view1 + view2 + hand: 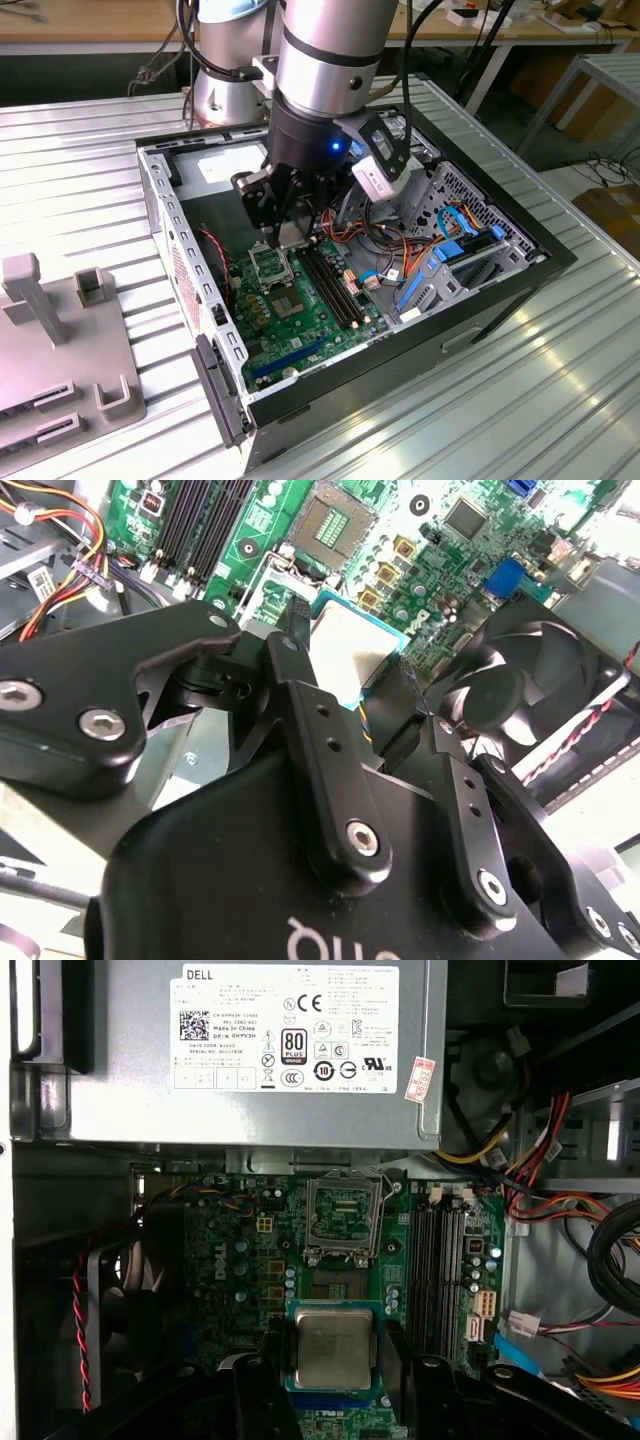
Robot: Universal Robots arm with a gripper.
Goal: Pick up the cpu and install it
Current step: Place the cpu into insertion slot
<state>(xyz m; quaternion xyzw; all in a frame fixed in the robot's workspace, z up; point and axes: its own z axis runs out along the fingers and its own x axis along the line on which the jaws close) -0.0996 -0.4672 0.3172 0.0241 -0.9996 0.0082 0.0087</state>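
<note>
Tool [330,1358] with cpu [333,1345] over the motherboard [230,1260].
We see the tool pinching the cpu by two opposite edges, hanging near the open socket [343,1218].

In the first wrist view the fingers [400,1370] cover two opposite edges of the cpu [332,1348], and the picture's edge cuts off the grey metal box [100,1110]. In the second wrist view a finger [300,705] hides part of the cpu [345,650].

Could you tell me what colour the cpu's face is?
The cpu is silver-grey, clearest in the first wrist view.
</note>
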